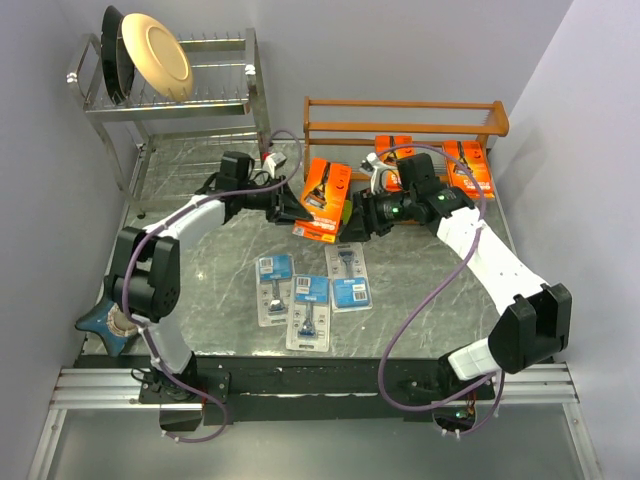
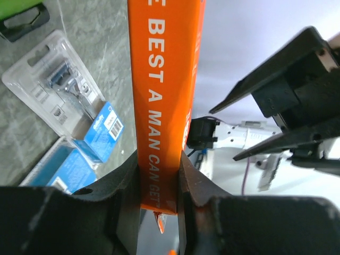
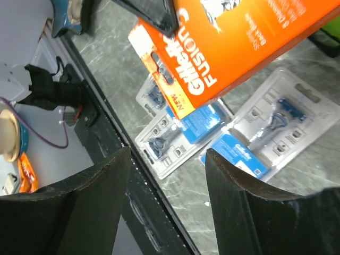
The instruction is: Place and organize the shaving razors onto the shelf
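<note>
The left end effector (image 1: 296, 206) is clamped on an orange razor pack (image 1: 322, 200), held face up above the table (image 1: 450, 300) with its long axis running far to near. The right end effector (image 1: 358, 218), fingers apart and empty, faces the pack from just beside it and is nearer the shelf (image 1: 400, 104), which already holds two orange packs (image 1: 395, 150).

Orange pack (image 2: 164, 95), white lettering, sits in my black left pincer (image 2: 159, 178). At its 6 o'clock, three blister cards (image 1: 308, 310): clear, pale blue inserts. Table (image 1: 200, 270): grey, marbled. Shelf (image 1: 400, 104), 1 o'clock: reddish-brown.
</note>
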Controlling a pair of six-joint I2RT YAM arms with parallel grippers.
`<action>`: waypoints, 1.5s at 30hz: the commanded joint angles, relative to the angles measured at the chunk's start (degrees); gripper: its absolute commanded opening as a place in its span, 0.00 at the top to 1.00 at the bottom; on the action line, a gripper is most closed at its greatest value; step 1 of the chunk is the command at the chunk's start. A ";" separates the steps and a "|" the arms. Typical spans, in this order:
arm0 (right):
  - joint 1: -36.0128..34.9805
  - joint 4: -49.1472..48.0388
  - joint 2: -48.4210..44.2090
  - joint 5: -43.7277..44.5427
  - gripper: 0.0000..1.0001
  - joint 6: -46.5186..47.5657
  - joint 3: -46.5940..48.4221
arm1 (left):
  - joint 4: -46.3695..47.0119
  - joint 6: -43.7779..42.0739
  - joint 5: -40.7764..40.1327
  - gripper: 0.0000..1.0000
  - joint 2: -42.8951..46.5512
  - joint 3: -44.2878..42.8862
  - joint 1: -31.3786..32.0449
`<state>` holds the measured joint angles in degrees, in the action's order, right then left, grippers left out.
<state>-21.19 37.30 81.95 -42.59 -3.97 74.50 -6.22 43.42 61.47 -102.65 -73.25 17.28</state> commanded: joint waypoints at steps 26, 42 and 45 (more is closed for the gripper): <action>0.54 -4.17 0.92 3.30 0.62 6.16 1.70 | 16.85 24.86 -4.43 0.72 -8.44 -3.30 0.74; -6.14 -3.99 12.43 11.82 0.76 7.66 11.89 | 17.12 27.33 -5.40 0.56 -9.41 -4.79 0.74; -6.58 -4.95 13.41 15.42 0.78 6.78 12.95 | 17.03 27.51 -5.40 0.54 -9.06 -4.88 0.74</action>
<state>-27.05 35.09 94.70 -32.47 2.87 83.55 9.19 69.71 57.01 -111.87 -75.79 18.00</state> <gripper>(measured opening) 0.230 0.445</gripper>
